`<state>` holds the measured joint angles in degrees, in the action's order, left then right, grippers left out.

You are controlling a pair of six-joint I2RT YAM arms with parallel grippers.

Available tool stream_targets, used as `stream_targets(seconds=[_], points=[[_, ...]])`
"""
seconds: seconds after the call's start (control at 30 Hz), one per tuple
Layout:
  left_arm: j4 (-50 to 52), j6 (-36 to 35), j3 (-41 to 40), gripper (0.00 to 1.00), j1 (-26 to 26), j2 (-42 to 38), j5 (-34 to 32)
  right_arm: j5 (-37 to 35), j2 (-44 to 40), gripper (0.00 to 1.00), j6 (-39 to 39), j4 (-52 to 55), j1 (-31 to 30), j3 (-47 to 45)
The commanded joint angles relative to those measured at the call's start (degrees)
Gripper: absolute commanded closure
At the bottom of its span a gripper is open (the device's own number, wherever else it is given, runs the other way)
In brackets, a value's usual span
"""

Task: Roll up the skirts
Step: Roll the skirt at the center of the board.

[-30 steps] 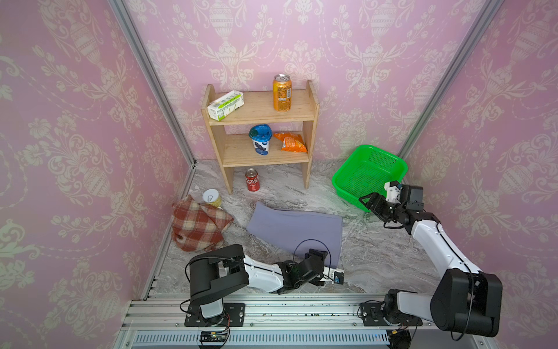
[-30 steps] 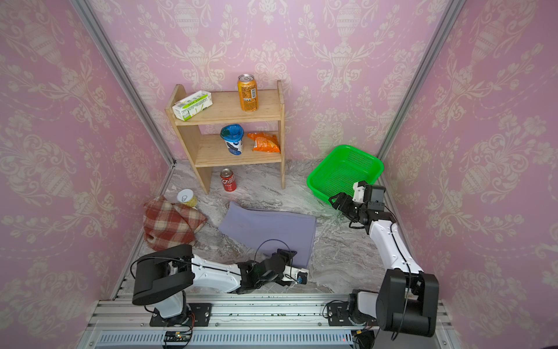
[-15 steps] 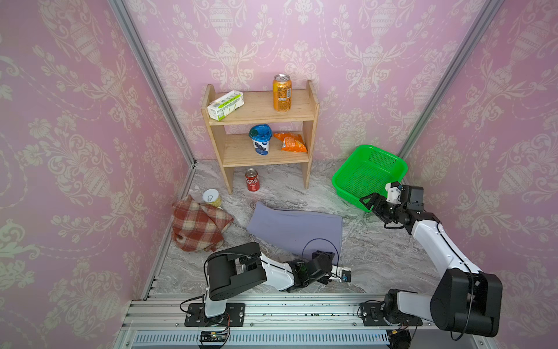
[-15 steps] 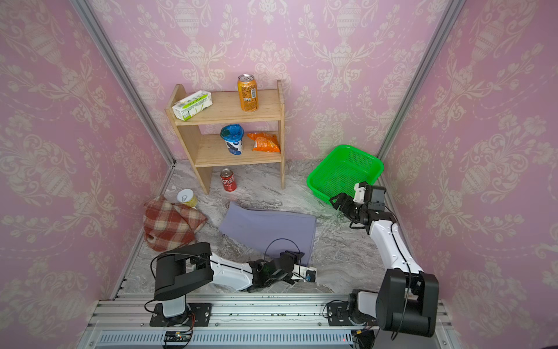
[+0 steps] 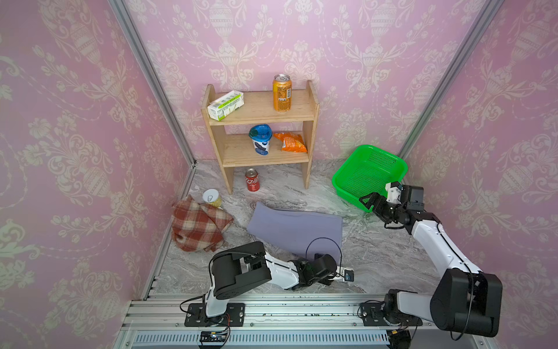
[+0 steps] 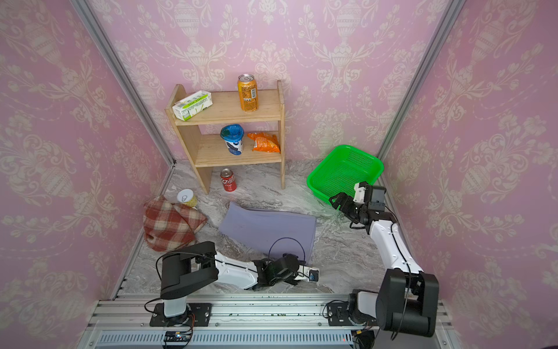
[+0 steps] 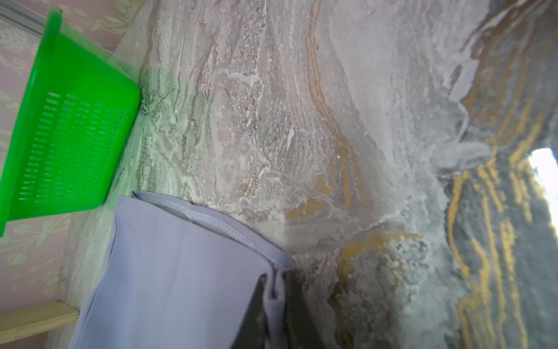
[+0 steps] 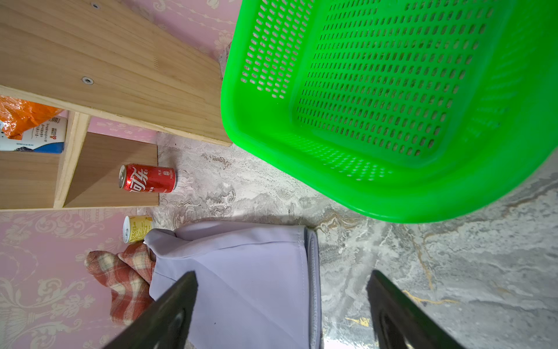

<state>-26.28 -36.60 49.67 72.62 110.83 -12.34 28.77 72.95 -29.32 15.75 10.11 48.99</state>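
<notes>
Left end effector [image 7: 273,297] is clamping the near corner of the lavender skirt [image 5: 294,229], which is stretching away from it. Right end effector [image 8: 282,281] is hovering farther off, jaws apart.

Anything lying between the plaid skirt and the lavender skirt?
No. Between the plaid skirt and the lavender skirt there is only a bare strip of the marble table; both top views show it.
</notes>
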Motion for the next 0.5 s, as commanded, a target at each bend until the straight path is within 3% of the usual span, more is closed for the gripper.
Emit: stream_targets(seconds=[0.0, 0.17, 0.3, 0.4, 0.47], points=[[0.60, 3.33, 0.16, 1.00, 0.15, 0.46, -1.63, 1.22, 0.70, 0.12, 1.05, -0.28, 0.29, -1.11], [-1.93, 10.14, 1.68, 1.00, -1.75, -2.06, -5.94, 3.03, 1.05, 0.15, 1.15, -0.31, 0.15, -1.71], [-1.24, 28.42, 1.71, 1.00, -7.62, -6.96, -6.19, 3.44, 1.53, 0.16, 1.93, 0.92, -1.04, -1.17], [-5.92, 42.18, -3.28, 1.00, -12.16, -10.92, -5.48, 3.42, 2.42, 0.16, 3.00, 2.37, -3.16, -0.14], [-10.15, 47.19, -7.08, 1.00, -13.62, -13.21, -7.54, 3.03, 3.39, 0.16, 4.18, 3.71, -5.24, 1.01]])
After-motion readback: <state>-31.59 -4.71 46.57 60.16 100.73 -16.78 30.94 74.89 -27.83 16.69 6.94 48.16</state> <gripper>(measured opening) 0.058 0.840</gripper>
